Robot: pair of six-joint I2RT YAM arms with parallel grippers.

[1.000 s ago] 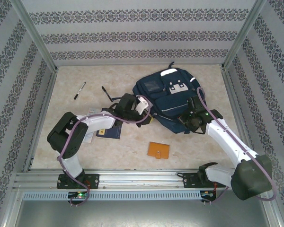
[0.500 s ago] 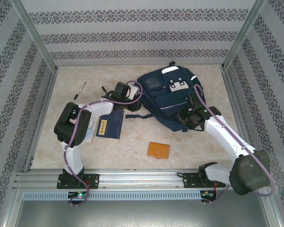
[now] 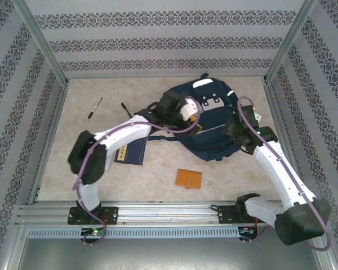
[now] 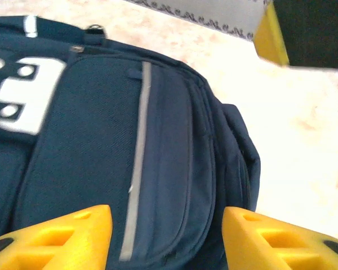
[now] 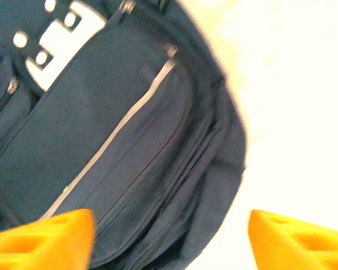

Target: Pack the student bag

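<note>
Student bag [image 3: 213,138] lies flat, front up, at the right rear of the counter [image 3: 146,183]. The left end effector [image 4: 166,239] and right end effector [image 5: 169,242] hover over it, both released, grasping nothing. Risk: the zips look closed, so a descending finger could snag fabric or shove the bag, leaving the book [image 3: 130,151] and wallet [image 3: 188,179] unpacked.

I see a pale marbled desk [image 3: 242,174]. The student bag [image 3: 214,135] lies on it at the far right, a pen [image 3: 95,107] and a second pen [image 3: 125,109] far left. A navy book [image 3: 132,153] sits left of centre, and an orange wallet [image 3: 188,179] near the front.
</note>
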